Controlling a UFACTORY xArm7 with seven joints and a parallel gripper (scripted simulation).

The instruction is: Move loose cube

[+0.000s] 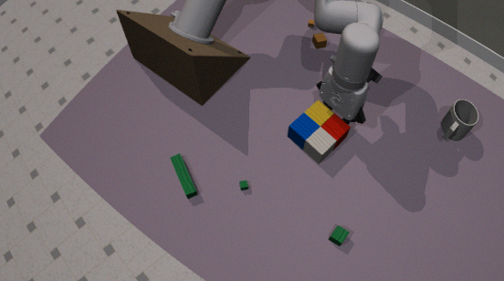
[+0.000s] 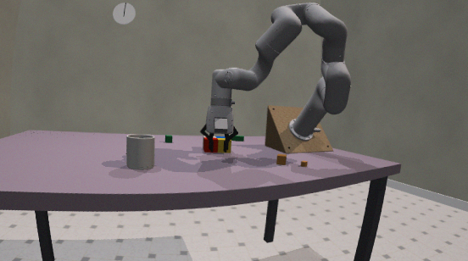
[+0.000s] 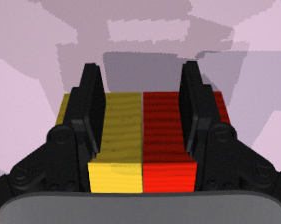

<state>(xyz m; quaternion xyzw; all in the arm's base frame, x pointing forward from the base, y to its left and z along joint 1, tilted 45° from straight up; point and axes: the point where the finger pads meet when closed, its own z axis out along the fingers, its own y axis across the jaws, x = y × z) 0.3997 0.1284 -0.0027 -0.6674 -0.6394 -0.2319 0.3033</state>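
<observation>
The yellow cube (image 1: 319, 111) (image 2: 221, 146) (image 3: 116, 177), red cube (image 1: 336, 127) (image 2: 208, 145) (image 3: 168, 177), blue cube (image 1: 303, 126) and white cube (image 1: 320, 140) form a two-by-two square on the table. No clear gap shows between their tops in the top view. The wrist view shows a thin, straight seam between yellow and red, with their near edges in line. My gripper (image 1: 338, 113) (image 2: 219, 150) (image 3: 141, 81) is partly open and holds nothing. Its fingers stand low against or just beside the outer faces of yellow and red, one at each; exact contact cannot be told.
A grey mug (image 1: 459, 120) (image 2: 141, 152) stands beyond the red cube's side. Two orange blocks (image 1: 320, 40) (image 2: 281, 159) lie behind the arm. A long green bar (image 1: 183, 176) and two small green blocks (image 1: 339, 235) lie on the other side. The brown wedge base (image 1: 166, 67) carries the arm.
</observation>
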